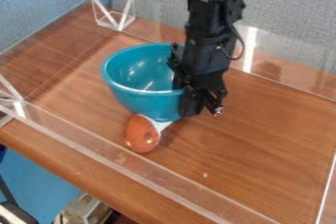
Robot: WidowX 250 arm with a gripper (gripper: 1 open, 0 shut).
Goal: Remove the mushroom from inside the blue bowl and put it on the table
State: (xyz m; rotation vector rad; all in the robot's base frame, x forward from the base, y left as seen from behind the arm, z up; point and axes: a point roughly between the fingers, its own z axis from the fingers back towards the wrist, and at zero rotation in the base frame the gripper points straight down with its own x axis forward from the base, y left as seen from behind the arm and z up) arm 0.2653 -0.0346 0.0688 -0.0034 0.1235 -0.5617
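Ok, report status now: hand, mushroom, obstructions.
Hand shut, at the blue bowl's right side in view. Mushroom outside the bowl, on the table. Bowl close behind it.
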